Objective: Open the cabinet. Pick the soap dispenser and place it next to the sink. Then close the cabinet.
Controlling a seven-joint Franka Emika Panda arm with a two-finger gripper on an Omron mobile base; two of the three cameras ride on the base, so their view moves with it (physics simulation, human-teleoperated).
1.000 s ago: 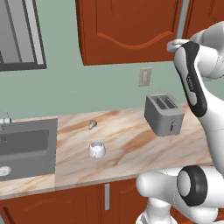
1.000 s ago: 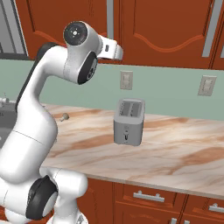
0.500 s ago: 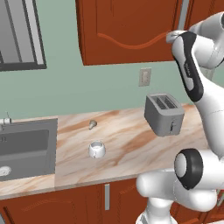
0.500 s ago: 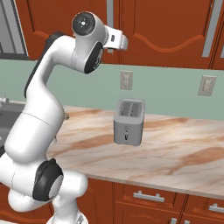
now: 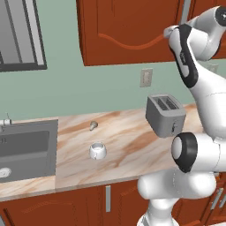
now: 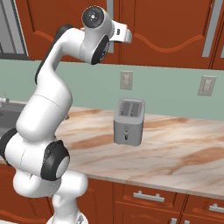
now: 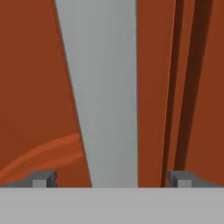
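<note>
The cabinet point(image 5: 128, 31) hangs above the counter with its reddish-brown arched door shut. Its long silver bar handle point(image 7: 105, 96) stands close up in the hand view, between my two fingertips point(image 7: 43, 178). My gripper point(image 7: 112, 178) is open around the handle without pressing on it. In the right base view my gripper point(image 6: 127, 36) is raised to the door, just beside the handle point(image 6: 110, 8). The sink point(image 5: 26, 148) lies at the counter's left end. The soap dispenser is hidden.
A grey toaster point(image 5: 165, 114) stands on the marble counter under my arm. A white ring-shaped cup point(image 5: 98, 151) and a small grey object point(image 5: 93, 126) sit right of the sink. A wall outlet point(image 5: 146, 77) is behind the toaster. Another cabinet handle point(image 6: 212, 26) is further right.
My arm has lifted and stretched forward, bringing the hand up to the cabinet's handle. The jaws have stayed open. Nothing on the counter has moved.
</note>
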